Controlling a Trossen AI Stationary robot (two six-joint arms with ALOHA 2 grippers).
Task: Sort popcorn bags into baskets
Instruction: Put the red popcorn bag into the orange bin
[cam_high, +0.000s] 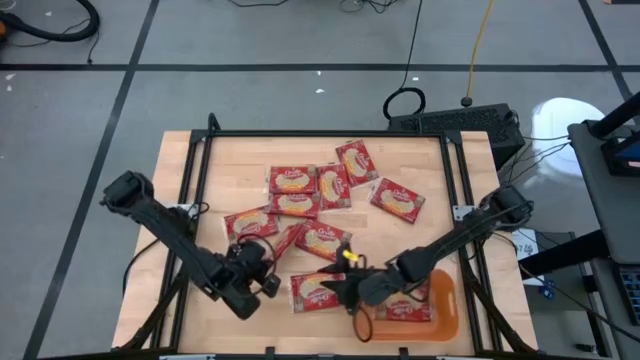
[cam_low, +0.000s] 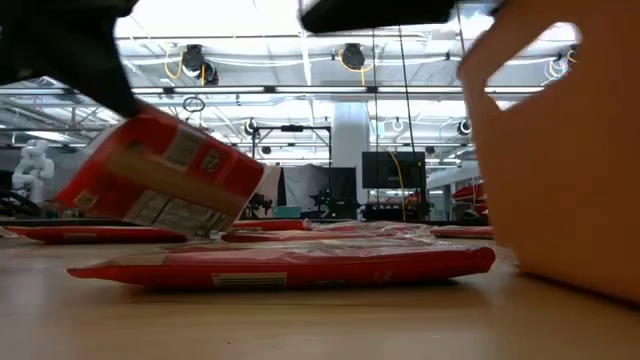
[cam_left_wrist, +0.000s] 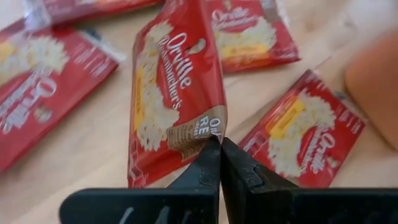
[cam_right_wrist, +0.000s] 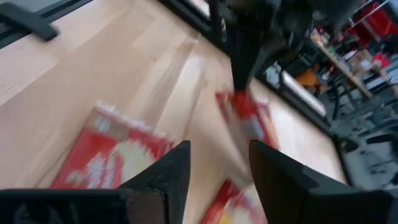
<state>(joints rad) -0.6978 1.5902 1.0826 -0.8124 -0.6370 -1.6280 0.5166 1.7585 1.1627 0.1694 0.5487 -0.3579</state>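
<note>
Closest to the low camera lies one flat popcorn bag (cam_low: 285, 264) on the wooden desk (cam_low: 320, 320), just beside the orange basket (cam_low: 570, 160) that stands at the picture's right. Behind it, a second red bag (cam_low: 165, 175) hangs tilted above the desk, lifted by one edge. From above, the left pincer (cam_high: 262, 262) is at the front left part of the desk and is clenched on this lifted bag (cam_left_wrist: 177, 93); the left wrist view shows its two dark fingers (cam_left_wrist: 205, 168) pressed together on the packet's edge. The right pincer (cam_high: 340, 290) is near the front middle, just left of the basket (cam_high: 445, 305), over the flat bag (cam_high: 315, 292), and its fingers (cam_right_wrist: 168, 174) stand apart with nothing between them. I count about ten bags in all: one held up by the left pincer, eight on the desk, most in a loose group near the centre and some overlapping, and one bag (cam_high: 405, 312) lying inside the single basket.
</note>
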